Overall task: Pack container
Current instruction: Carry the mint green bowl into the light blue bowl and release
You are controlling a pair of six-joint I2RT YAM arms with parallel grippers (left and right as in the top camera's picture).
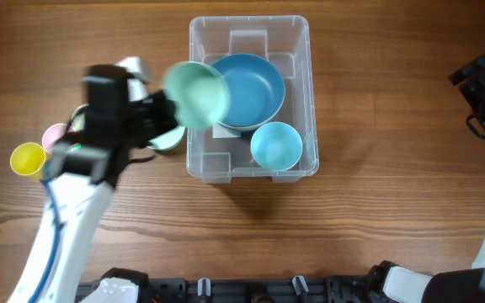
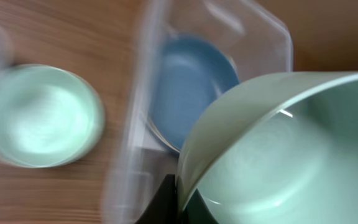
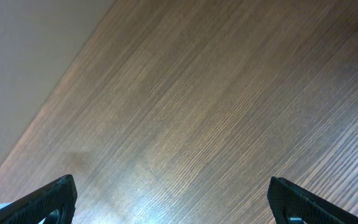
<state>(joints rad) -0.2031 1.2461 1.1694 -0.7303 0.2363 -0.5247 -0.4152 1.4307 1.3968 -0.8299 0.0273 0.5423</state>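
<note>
The clear container (image 1: 247, 35) stands at mid-table, its blurred wall (image 2: 132, 130) showing in the left wrist view. Inside it lie a large blue bowl (image 1: 251, 84) (image 2: 191, 81) and a small light-blue bowl (image 1: 276, 145). My left gripper (image 1: 171, 108) (image 2: 180, 202) is shut on the rim of a mint-green bowl (image 1: 197, 93) (image 2: 291, 149), held tilted in the air over the container's left wall. My right gripper (image 1: 478, 84) (image 3: 174, 199) is far right, open over bare wood with nothing between its fingers.
A second mint-green bowl (image 1: 168, 139) (image 2: 39, 115) sits on the table just left of the container, partly under my left arm. A yellow cup (image 1: 28, 158) and a pink cup (image 1: 55, 135) stand at far left. A white part of the gripper shows behind the left arm.
</note>
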